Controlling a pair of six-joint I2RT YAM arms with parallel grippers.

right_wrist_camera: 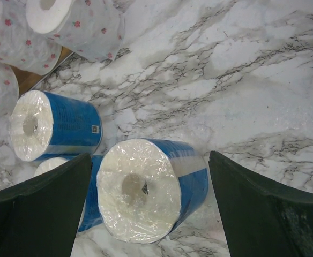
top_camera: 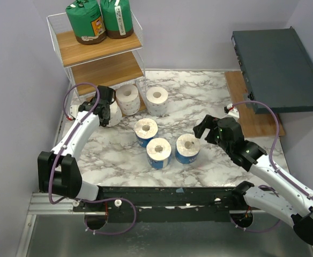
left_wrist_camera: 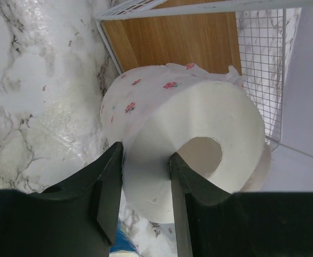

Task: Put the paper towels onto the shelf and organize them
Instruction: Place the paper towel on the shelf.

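Top external: left arm (top_camera: pixel 77 133) stretched forward, left gripper (top_camera: pixel 108 110) pinching white roll (top_camera: pixel 115 116).

You've got two green-wrapped rolls (top_camera: pixel 84 21) at upper left on a shelf (top_camera: pixel 105 48) of brown boards and white wire. Centre frame: three blue-printed rolls (top_camera: pixel 159 153) on a white, grey-veined marble table (top_camera: pixel 215 96). Your left-wrist white roll (left_wrist_camera: pixel 199 123) shows small pink-red flowers.

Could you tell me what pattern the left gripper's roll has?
White roll with small red flowers; left wrist view.
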